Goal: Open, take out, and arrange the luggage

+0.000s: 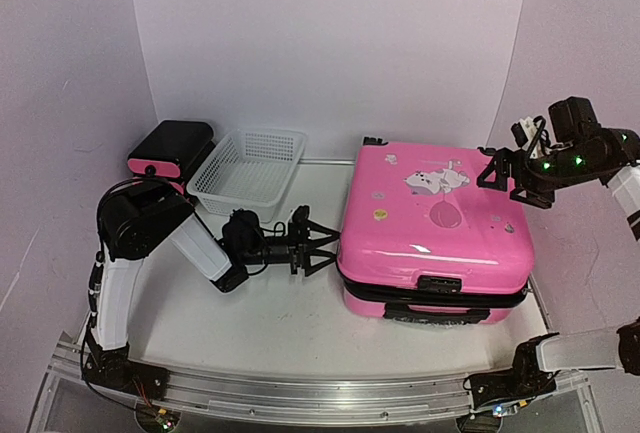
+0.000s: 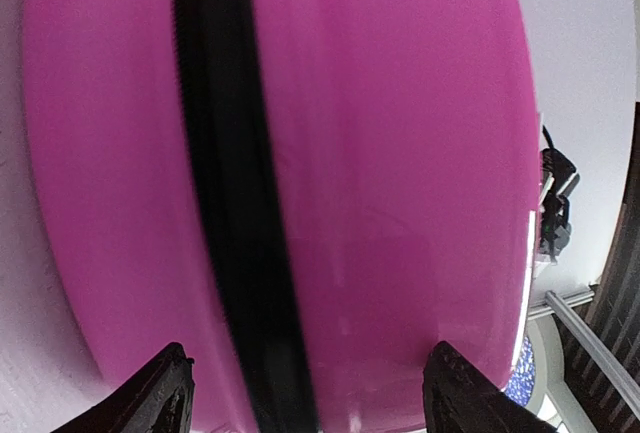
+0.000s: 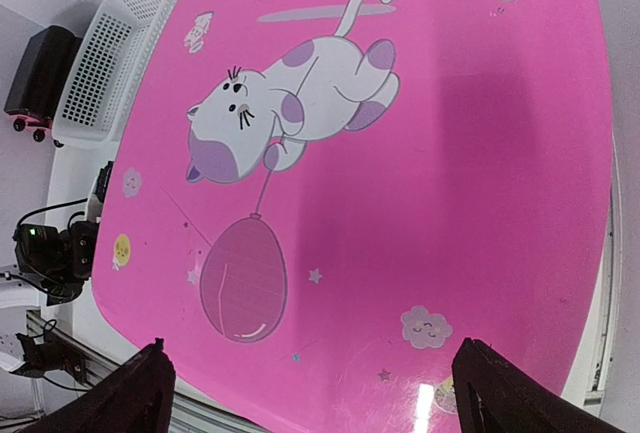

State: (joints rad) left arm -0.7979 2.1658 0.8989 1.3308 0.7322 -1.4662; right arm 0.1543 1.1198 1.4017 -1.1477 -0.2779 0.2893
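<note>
The luggage (image 1: 435, 228) is a glossy pink hard-shell suitcase with a cat-and-balloon sticker. It lies flat and closed on the table, right of centre. My left gripper (image 1: 322, 250) is open, low over the table, pointing at the case's left side and very close to it. In the left wrist view the pink shell (image 2: 400, 183) and its black zipper band (image 2: 230, 203) fill the frame between the spread fingertips (image 2: 165, 393). My right gripper (image 1: 505, 181) hangs open above the lid's right rear part. Below it lies the luggage lid (image 3: 450, 153), with nothing between the fingertips (image 3: 490, 393).
A white mesh basket (image 1: 250, 168) stands at the back left, with a small black drawer unit with a pink front (image 1: 170, 150) beside it. A metal rail (image 1: 300, 393) runs along the near edge. White walls close in the back and both sides.
</note>
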